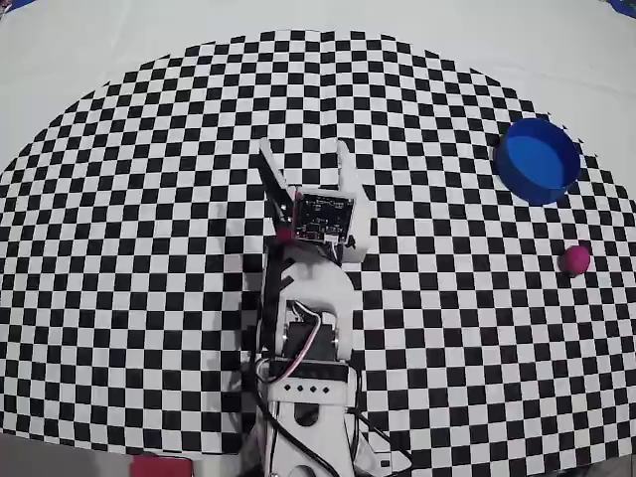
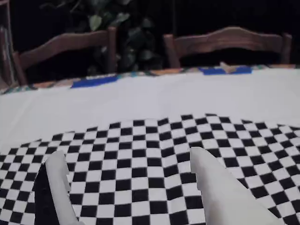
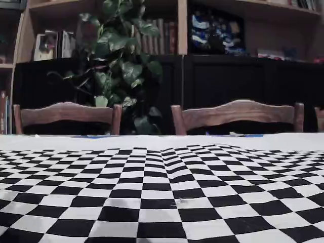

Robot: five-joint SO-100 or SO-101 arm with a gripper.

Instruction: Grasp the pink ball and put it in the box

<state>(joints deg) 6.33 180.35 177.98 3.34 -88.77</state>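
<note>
The pink ball point(image 1: 573, 259) lies on the checkered mat at the right in the overhead view. The box is a round blue tub point(image 1: 537, 160), upright, a little beyond the ball at the far right. My gripper point(image 1: 303, 162) is near the mat's middle, well left of both, open and empty. In the wrist view the gripper point(image 2: 126, 164) shows two white fingers point(image 2: 213, 180) spread wide over bare checkered mat. Ball and tub are out of the wrist and fixed views.
The checkered mat point(image 1: 129, 248) covers a white tablecloth point(image 2: 154, 96). The arm's base point(image 1: 303, 397) sits at the near edge. A red object point(image 1: 159, 467) lies at the bottom edge. Wooden chairs point(image 3: 238, 114) and a plant point(image 3: 119, 66) stand behind the table.
</note>
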